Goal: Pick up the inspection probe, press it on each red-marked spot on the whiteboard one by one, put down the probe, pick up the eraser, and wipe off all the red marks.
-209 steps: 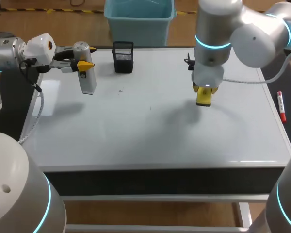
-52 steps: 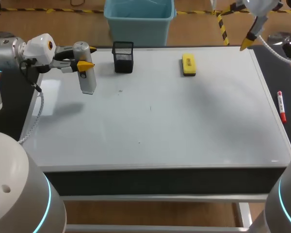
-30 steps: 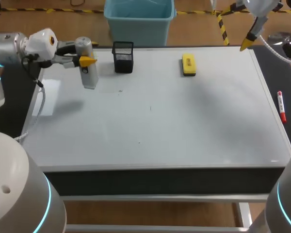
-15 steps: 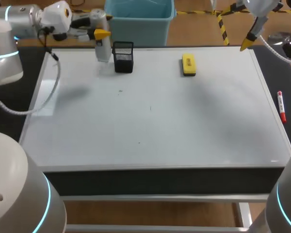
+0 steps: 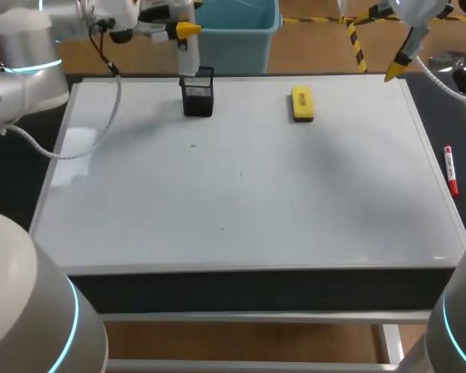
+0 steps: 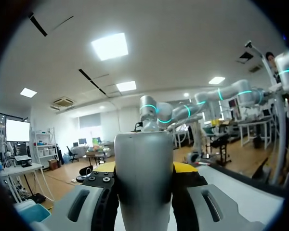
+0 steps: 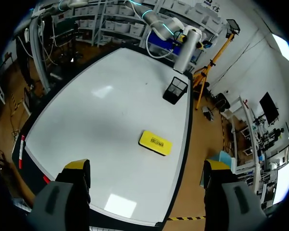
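1. On your glossy whiteboard [image 5: 241, 202], the yellow slab eraser [image 5: 301, 103] rests toward the far edge, right of a black mesh cup [image 5: 197, 92].
2. Your left gripper [image 5: 182, 31] pinches the smooth silver cylindrical probe [image 5: 185, 53], upright above that cup.
3. Far right, your right gripper [image 7: 147, 166] stands spread wide.

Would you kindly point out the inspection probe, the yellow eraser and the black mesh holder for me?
inspection probe [image 5: 186, 51], head view, on its lower grey body.
yellow eraser [image 5: 301, 103], head view, middle of its top face.
black mesh holder [image 5: 197, 101], head view, on its front wall.
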{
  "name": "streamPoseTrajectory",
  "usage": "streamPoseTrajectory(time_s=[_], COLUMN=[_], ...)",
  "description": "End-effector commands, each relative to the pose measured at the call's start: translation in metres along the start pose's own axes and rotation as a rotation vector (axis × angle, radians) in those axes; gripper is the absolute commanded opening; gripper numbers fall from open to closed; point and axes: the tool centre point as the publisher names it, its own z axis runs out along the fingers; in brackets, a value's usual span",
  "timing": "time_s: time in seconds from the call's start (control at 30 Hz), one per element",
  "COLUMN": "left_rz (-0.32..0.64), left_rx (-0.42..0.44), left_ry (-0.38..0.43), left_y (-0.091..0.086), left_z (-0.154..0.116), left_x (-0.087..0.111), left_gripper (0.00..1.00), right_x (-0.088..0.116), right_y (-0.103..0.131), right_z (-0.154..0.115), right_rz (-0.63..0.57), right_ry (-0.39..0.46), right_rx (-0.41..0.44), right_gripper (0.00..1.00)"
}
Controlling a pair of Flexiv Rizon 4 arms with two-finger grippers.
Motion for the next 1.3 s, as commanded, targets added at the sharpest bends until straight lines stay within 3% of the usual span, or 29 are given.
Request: streamPoseTrajectory(time_s=[0.03,0.47,1.3], left_rz=[-0.007,-0.054,-0.026], left_rx=[0.016,0.044,0.039], left_ry=[0.027,0.011,0.028], left_y=[0.011,0.04,0.081], left_z=[0.003,0.007,0.004], left_x=[-0.012,-0.027,-0.037], left_gripper=[0.0,0.0,0.0], right_x=[-0.001,-0.001,-0.001], right_y=[-0.001,-0.001,-0.001], right_z=[-0.001,-0.001,-0.001], right_rz=[-0.002,-0.002,-0.002], right_ry=[0.004,0.004,0.004], right_rx=[0.002,0.002,0.002], right_gripper=[1.0,1.0,1.0])
